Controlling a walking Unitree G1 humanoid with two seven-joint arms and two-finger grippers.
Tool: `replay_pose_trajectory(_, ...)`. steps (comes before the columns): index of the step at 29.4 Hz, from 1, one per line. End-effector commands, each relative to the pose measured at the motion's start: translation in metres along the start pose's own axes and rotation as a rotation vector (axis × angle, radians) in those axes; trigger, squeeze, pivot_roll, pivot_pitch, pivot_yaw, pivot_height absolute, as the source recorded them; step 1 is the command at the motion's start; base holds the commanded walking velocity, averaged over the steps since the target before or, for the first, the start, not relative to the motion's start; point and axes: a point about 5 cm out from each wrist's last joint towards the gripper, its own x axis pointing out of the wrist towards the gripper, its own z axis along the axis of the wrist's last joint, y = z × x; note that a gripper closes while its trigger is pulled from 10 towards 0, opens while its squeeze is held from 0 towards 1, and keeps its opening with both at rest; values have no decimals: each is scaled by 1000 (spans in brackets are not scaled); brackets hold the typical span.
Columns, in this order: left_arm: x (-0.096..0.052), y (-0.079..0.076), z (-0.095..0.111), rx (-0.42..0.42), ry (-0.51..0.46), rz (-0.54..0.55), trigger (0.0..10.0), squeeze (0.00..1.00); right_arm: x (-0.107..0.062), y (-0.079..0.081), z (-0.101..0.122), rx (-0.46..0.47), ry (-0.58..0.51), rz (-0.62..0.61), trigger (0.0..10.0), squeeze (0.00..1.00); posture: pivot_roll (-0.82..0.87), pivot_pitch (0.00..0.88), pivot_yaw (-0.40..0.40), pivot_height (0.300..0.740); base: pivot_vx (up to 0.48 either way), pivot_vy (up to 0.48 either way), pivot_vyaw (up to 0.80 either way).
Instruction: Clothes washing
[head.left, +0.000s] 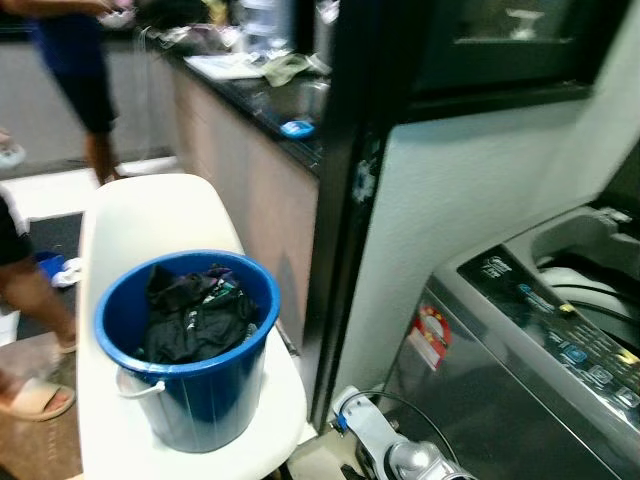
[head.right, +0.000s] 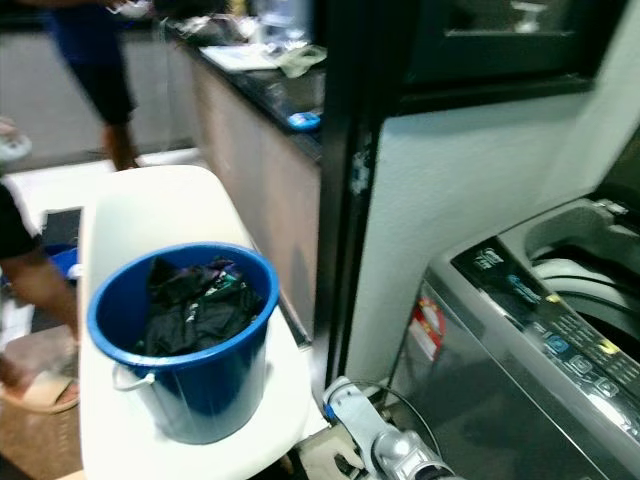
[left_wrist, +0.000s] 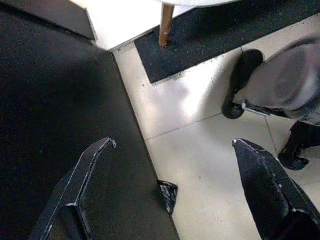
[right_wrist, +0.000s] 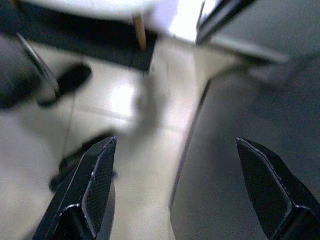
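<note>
In front of me, a little to the left, a blue bucket (head.left: 188, 345) stands on a white table (head.left: 150, 215), toward the near end of its top. Dark clothes (head.left: 197, 314) lie crumpled inside the bucket, heaped below the rim, and a pale handle hangs down its near side. To my right stands a grey top-loading washing machine (head.left: 490, 385) with its lid up; I can see the drum opening (head.left: 590, 285) at the far right and the control panel running along its near edge, with a red and yellow sticker on the front face. Between the table and the machine a black frame and a pale wall rise, and a silver arm (head.left: 400, 450) of mine shows low in the near middle with a cable looping by it. Far behind, along the left, a dark countertop (head.left: 270, 95) carries cloths and a small blue object, and a person (head.left: 75, 70) in dark shorts stands at the far left; another person's leg and sandalled foot (head.left: 30, 395) are at the near left edge. My left gripper (left_wrist: 175, 145) hangs low with its two black fingers spread wide apart, holding nothing, above pale floor tiles beside a dark panel, with a dark mat and a wooden table leg farther on. My right gripper (right_wrist: 175, 142) is likewise spread open and empty over the tiles beside the machine's grey side.
</note>
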Motion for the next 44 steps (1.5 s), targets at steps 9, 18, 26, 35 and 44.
replay_pose_trajectory(9,8,-16,59,157,-228,-57,10000,0,-3,-2,-29,60,118,-45,10000,0,257,0,-124,740,0,0,800)
replay_pose_trajectory(18,-2,-83,90,410,-360,-274,10000,0,-9,1,-63,98,211,-63,10000,0,202,0,-99,740,0,0,800)
replay_pose_trajectory(26,-1,-83,79,327,-286,-331,10000,0,-10,1,-66,131,205,-77,10000,0,192,0,-93,740,0,0,800)
replay_pose_trajectory(35,0,-78,77,263,-274,-311,10000,0,-6,-3,-44,149,113,-91,10000,0,204,0,-100,740,0,0,800)
replay_pose_trajectory(44,1,-76,77,264,-273,-314,10000,0,-7,-22,6,323,-154,-32,10000,0,205,0,-99,740,0,0,660)
